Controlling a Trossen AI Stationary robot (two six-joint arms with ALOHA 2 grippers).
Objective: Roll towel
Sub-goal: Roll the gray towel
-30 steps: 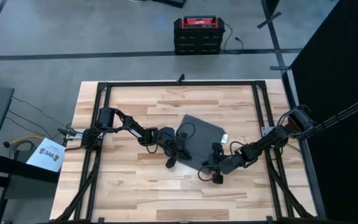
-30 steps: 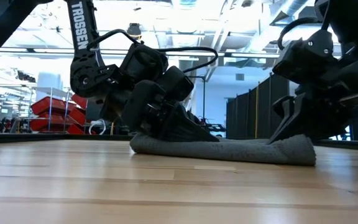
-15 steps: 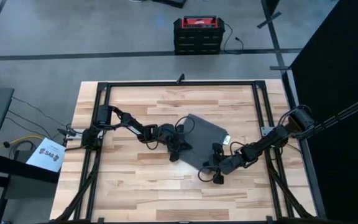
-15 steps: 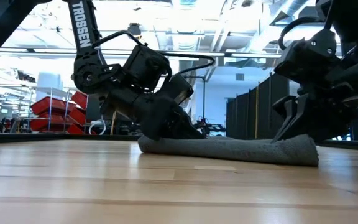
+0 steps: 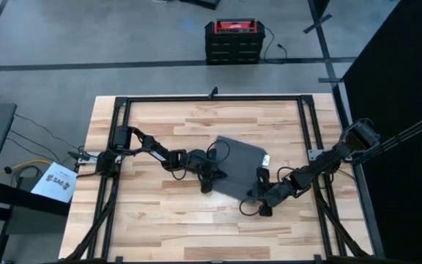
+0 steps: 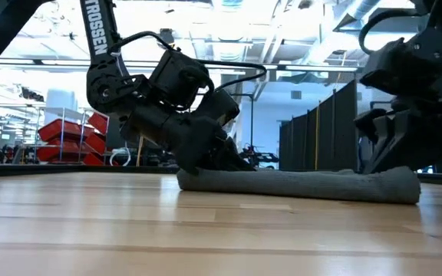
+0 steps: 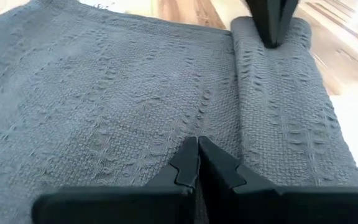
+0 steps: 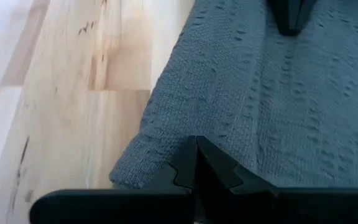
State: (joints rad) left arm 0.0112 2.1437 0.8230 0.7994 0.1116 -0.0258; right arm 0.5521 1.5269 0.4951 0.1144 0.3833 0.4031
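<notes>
Both arms reach low and inward over the wooden surface [image 5: 160, 213], wrists tilted down at the towel [image 5: 237, 158]. Left claw [image 5: 209, 180] sits at the towel's near-left end, fingers [image 7: 185, 165] pressed together, tips pinching the dark grey cloth just beside the rolled edge. Right claw [image 5: 261, 202] sits at the near-right end of the roll, fingers [image 8: 194, 165] also together, clamped on the roll's end where the cloth meets bare wood.

Towel lies right of centre on the surface, mostly flat, far part spread out, near edge rolled into a thick tube running between the two claws. Small white tag [image 5: 266, 160] shows at its right edge. In the low view the roll [image 6: 298, 184] lies flat along the surface, left claw [image 6: 206, 157] over its left end, right claw [image 6: 394, 153] over its right end.

Red and black case [image 5: 231, 38] stands on the floor beyond the far edge.
</notes>
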